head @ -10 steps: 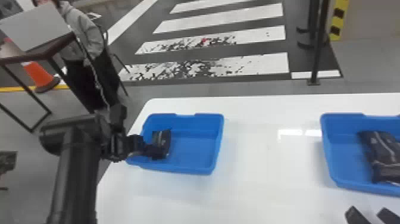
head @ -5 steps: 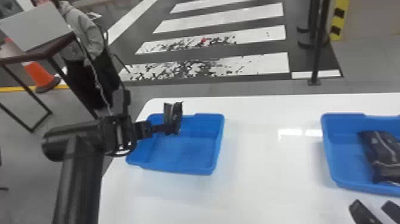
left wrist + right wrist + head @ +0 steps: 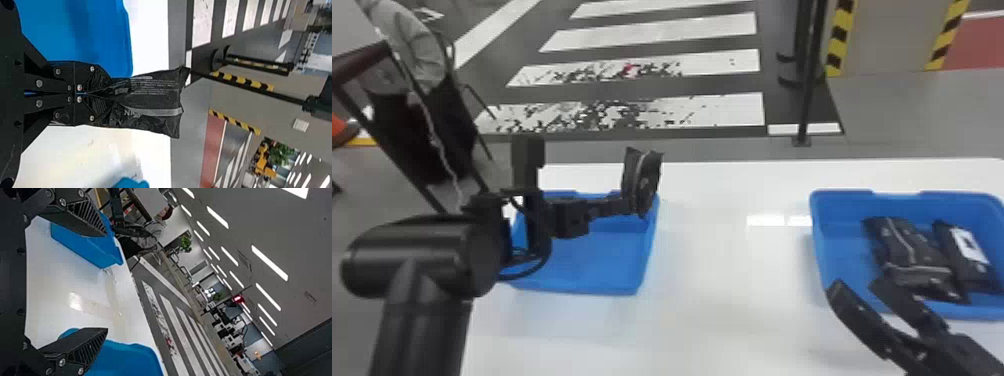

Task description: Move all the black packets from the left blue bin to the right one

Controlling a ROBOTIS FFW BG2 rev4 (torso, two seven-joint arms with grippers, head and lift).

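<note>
Pointing lengthwise outward, a packet (image 3: pixel 646 179) sits pinched in left fingers (image 3: pixel 613 205), right fingers (image 3: pixel 858 312) spread.

there are three black packets (image 3: pixel 902 245), two bins (image 3: pixel 602 262).

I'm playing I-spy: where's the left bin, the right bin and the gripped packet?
Left bin (image 3: pixel 602 262): head view, on its bare floor.
Right bin (image 3: pixel 822 240): head view, on its left wall.
Gripped packet (image 3: pixel 150 96): left wrist view, near its middle.

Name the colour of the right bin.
The right bin is blue; it shows best in the head view.
</note>
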